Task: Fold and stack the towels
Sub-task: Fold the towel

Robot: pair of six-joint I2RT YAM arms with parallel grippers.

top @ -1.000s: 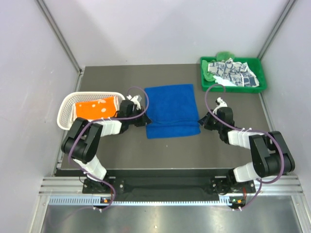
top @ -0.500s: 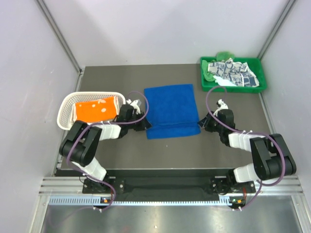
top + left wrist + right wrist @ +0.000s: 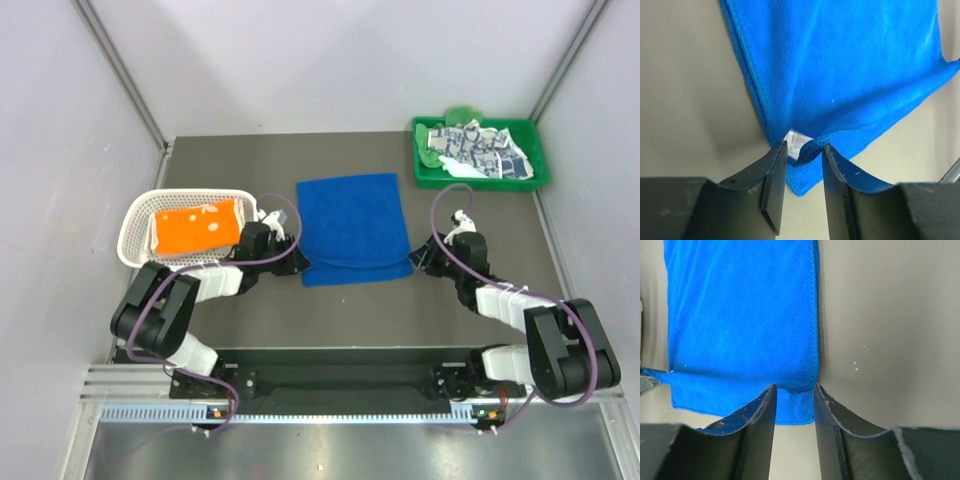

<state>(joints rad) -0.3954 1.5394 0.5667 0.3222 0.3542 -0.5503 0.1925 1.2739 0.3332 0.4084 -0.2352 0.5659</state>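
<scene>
We see left end effector [image 3: 803,147] and right end effector [image 3: 794,388] both parted, each straddling a near corner of folded blue towel [image 3: 355,220].

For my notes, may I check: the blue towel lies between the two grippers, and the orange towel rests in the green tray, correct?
Not quite: the top external view shows the orange towel resting in the white lattice basket, not the green tray. The blue towel does lie between the left gripper and the right gripper.
</scene>
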